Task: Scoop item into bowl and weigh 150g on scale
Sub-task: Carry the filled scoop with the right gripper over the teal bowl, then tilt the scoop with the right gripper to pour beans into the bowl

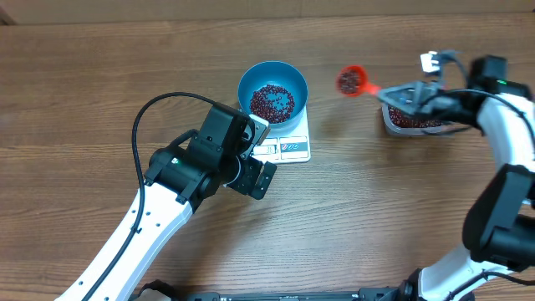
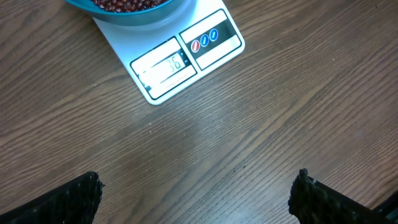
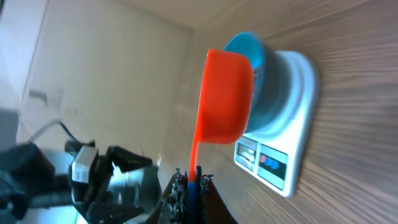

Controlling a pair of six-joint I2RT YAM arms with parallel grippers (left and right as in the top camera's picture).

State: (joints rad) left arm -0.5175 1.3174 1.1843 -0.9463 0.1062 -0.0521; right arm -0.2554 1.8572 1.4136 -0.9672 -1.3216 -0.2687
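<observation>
The blue bowl (image 1: 272, 90) stands on the white scale (image 1: 288, 149) with a heap of dark red beans (image 1: 272, 102) inside. My right gripper (image 1: 393, 94) is shut on the handle of an orange scoop (image 1: 351, 81) filled with beans, held in the air between the bowl and the tub. The right wrist view shows the scoop (image 3: 225, 96) from below, in front of the bowl (image 3: 264, 81) and scale (image 3: 292, 112). My left gripper (image 1: 257, 167) stands open and empty, high over the table just in front of the scale's display (image 2: 165, 65), fingertips (image 2: 68, 199) far apart.
A clear plastic tub (image 1: 415, 121) with more beans stands at the right, under the right arm's wrist. The left arm reaches in from the bottom left, its black cable (image 1: 159, 104) arching over the table. Bare wooden table (image 1: 100, 67) surrounds the scale.
</observation>
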